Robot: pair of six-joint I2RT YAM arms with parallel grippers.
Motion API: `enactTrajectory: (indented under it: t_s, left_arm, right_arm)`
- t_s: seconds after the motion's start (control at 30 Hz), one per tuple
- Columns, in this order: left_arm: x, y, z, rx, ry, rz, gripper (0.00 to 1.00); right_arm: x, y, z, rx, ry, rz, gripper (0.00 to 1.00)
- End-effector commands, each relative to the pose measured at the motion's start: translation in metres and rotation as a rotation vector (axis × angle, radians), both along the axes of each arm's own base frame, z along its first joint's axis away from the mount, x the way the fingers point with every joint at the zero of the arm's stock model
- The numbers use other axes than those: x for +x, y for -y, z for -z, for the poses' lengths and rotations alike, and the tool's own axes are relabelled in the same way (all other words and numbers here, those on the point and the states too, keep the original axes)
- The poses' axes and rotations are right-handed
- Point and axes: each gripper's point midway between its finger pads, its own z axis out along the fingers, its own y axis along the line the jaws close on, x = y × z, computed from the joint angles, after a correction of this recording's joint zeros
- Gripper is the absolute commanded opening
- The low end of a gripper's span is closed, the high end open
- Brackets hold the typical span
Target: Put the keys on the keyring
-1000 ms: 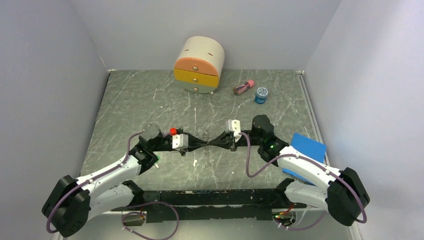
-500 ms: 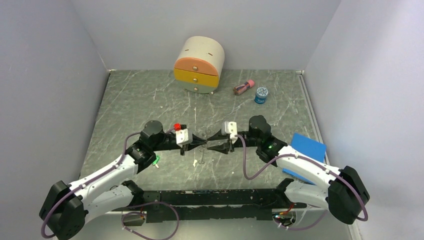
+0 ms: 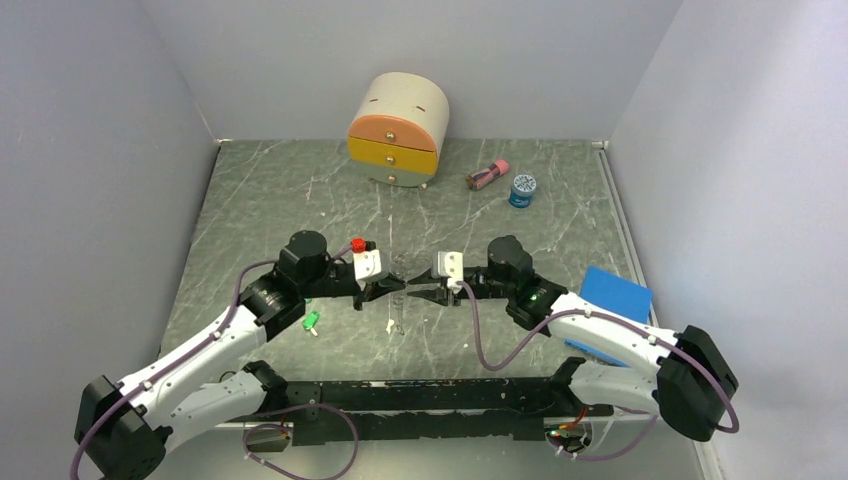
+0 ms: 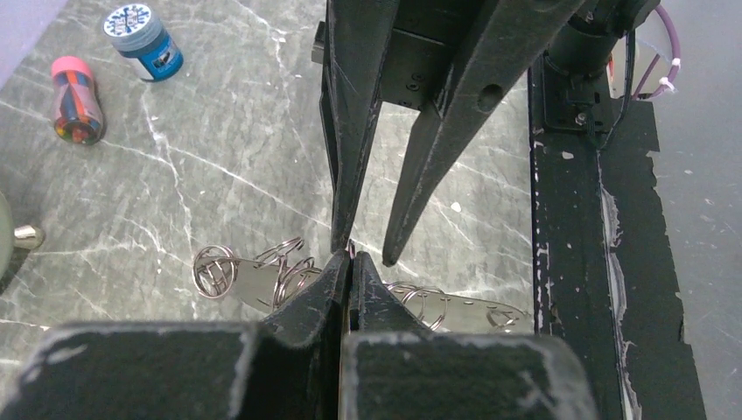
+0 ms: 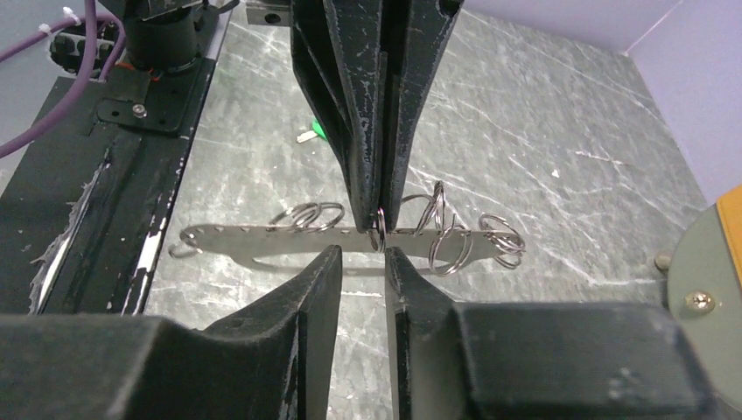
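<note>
The keyring [image 3: 397,312] is a flat silvery strip threaded with several thin rings; it also shows in the left wrist view [image 4: 249,282] and the right wrist view [image 5: 262,238]. My left gripper [image 3: 393,287] is shut on one small ring of it [image 5: 378,229], and the strip hangs crosswise just under its fingertips [image 4: 350,261]. My right gripper [image 3: 420,292] faces it tip to tip, open and empty, its jaws either side of the held ring [image 5: 359,255]. One green-headed key [image 3: 312,322] lies on the table beside the left arm and shows far off in the right wrist view [image 5: 319,131].
A round drawer box [image 3: 398,130] stands at the back. A pink tube [image 3: 488,175] and a blue jar [image 3: 522,190] lie at the back right. A blue block [image 3: 615,298] sits by the right arm. A black rail [image 3: 430,395] runs along the near edge.
The two grippers, tip to tip a second ago, have shifted left. The right gripper has opened. The left gripper keeps the ring, and the green key still shows beside the left arm.
</note>
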Motion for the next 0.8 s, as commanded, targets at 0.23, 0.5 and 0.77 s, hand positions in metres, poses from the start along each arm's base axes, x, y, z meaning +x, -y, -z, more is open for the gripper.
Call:
enactTrajectory:
  t_s: [0.23, 0.5, 0.77]
  left_arm:
    - [-0.0017, 0.0000, -0.0195, -0.031, 0.070, 0.020, 0.03]
    - [-0.0025, 0.0016, -0.0164, -0.031, 0.049, 0.025, 0.03]
    - [-0.0020, 0.0021, -0.0185, -0.044, 0.056, 0.022, 0.03]
  right_arm:
    - [0.0091, -0.0077, -0.0323, 0.084, 0.080, 0.021, 0.29]
    - [0.0073, -0.0142, -0.0238, 0.066, 0.056, -0.006, 0.23]
    - [0.0039, -0.0166, -0.0289, 0.091, 0.047, -0.024, 0.14]
